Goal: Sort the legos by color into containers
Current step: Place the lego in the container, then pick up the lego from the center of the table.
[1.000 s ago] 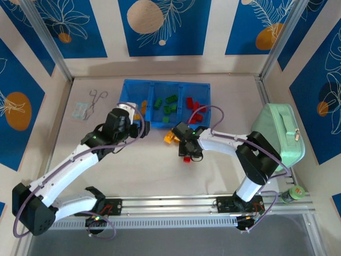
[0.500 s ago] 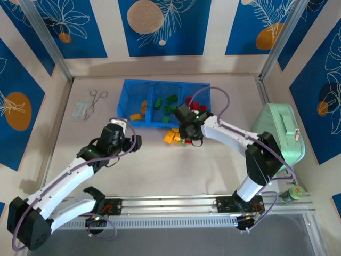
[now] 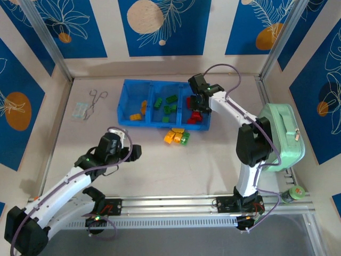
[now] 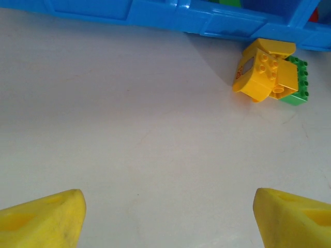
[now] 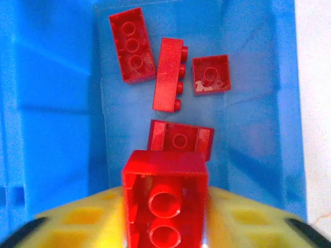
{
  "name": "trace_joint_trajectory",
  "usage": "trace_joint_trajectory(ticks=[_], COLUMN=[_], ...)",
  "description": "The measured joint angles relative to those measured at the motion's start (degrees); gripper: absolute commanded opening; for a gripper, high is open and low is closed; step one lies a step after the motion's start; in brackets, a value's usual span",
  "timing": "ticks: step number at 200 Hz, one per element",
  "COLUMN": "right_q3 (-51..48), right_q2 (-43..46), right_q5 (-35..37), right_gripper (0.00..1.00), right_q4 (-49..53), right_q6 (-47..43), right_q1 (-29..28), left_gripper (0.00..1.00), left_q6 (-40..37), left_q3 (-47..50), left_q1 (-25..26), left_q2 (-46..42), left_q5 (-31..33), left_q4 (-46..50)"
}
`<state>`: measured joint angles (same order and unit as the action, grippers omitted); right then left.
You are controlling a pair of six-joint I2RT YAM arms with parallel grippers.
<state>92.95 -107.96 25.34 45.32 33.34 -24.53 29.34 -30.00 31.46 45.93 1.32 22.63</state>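
The blue tray of containers (image 3: pixel 165 81) holds yellow legos (image 3: pixel 139 112) in its left compartment, green ones (image 3: pixel 168 104) in the middle and red ones (image 3: pixel 195 115) on the right. My right gripper (image 3: pixel 196 102) hovers over the right compartment, shut on a red lego (image 5: pixel 165 201) with its hollow underside facing the camera. Below it several red bricks (image 5: pixel 168 75) lie on the compartment floor. A loose clump of yellow legos (image 4: pixel 264 75) and a green one (image 4: pixel 296 89) sits on the table just in front of the tray wall (image 4: pixel 155 13). My left gripper (image 4: pixel 168 222) is open above bare table, well short of that clump (image 3: pixel 177 137).
A mint-green zippered case (image 3: pixel 279 136) lies at the right edge beside the right arm. Forceps (image 3: pixel 96 98) and a small clear packet (image 3: pixel 81 110) rest at the far left. A small green item (image 3: pixel 293 193) stands at the near right, by the metal rail.
My right gripper carried the red lego from the table in front of the tray up over the right compartment. The left arm pulled back from the tray toward the near left.
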Motion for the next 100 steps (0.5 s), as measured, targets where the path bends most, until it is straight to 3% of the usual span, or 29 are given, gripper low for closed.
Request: trace_joint_trajectory(ticks=[17, 47, 100], right_q3=[1.95, 0.7, -15.89], right_q2=[-1.36, 0.44, 12.37], right_q5=[0.04, 0.61, -0.94], right_gripper=[0.71, 0.7, 0.7], right_q4=[0.35, -0.79, -6.95], right_q6=[-0.94, -0.98, 0.83], right_q1=[0.22, -1.51, -3.65], left_gripper=[0.84, 0.84, 0.84], left_q6=[0.37, 0.66, 0.22], left_q3=[0.24, 1.03, -0.74], left_q1=[0.04, 0.33, 1.42], left_q2=[-0.52, -0.85, 6.97], left_q5=[-1.27, -4.44, -7.37], left_q4=[0.11, -1.22, -5.16])
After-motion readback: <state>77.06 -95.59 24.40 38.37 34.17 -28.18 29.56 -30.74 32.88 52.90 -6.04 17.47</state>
